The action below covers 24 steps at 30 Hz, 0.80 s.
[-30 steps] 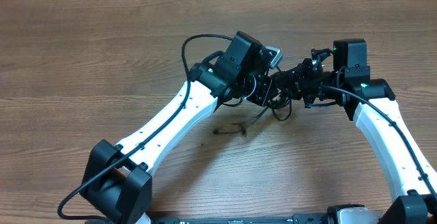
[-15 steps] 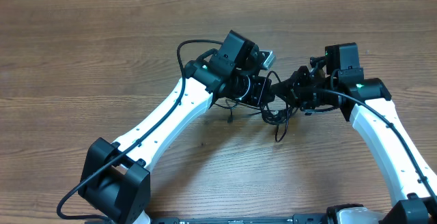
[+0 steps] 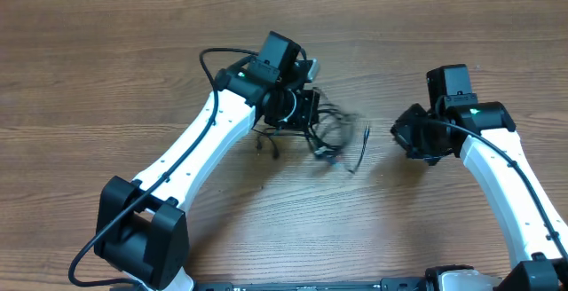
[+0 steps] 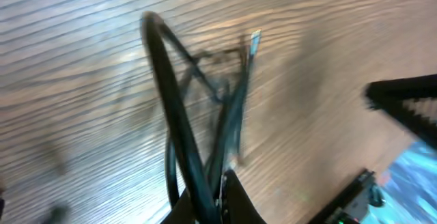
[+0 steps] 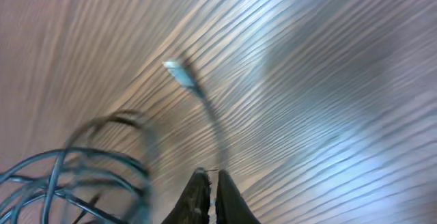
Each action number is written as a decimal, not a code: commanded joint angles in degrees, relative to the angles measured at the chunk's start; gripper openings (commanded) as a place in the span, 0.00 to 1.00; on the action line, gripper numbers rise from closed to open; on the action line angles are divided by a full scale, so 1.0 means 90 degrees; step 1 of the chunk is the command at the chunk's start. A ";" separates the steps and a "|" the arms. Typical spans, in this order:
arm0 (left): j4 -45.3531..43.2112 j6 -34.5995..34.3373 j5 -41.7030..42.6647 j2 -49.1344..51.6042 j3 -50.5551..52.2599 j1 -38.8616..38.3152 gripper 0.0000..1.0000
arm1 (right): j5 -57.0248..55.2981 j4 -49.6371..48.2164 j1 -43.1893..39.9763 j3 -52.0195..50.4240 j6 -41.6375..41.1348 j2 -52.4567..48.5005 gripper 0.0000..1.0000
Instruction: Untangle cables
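- Black left gripper: clamped on the cables, which are bunched just right of it.
- Loose strand: long axis near-to-far, between the grippers.
- Right gripper: closed; hold on any strand indeterminate; cables lie to its left.

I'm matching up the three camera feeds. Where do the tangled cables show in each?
Overhead: the cables are near the picture's centre.
Left wrist: the cables loop up the middle from the bottom edge.
Right wrist: the cables are blurred in the bottom-left corner, with one strand rising mid-frame.
Shared landmark: the wooden table behind them.
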<state>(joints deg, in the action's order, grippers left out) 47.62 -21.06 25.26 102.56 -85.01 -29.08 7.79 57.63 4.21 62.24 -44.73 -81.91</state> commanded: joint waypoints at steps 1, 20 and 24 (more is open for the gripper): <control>0.0148 -0.0015 -0.0211 -0.0112 -0.0119 -0.0024 0.04 | -0.0522 0.0022 -0.0345 -0.0044 0.0420 0.0041 0.04; -0.1644 -0.0151 0.1940 -0.0112 -0.0121 0.0032 0.04 | 0.5489 -0.0855 -0.1107 -0.0041 0.3310 0.0041 0.32; -0.1855 -0.0663 0.1938 -0.0112 -0.0121 0.0032 0.04 | 0.5384 -0.0986 -0.1100 -0.0044 0.2992 0.0039 0.33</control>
<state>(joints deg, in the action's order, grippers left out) 31.99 -22.22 40.32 102.56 -85.01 -29.15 53.67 49.69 -5.80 62.19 -17.52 -81.91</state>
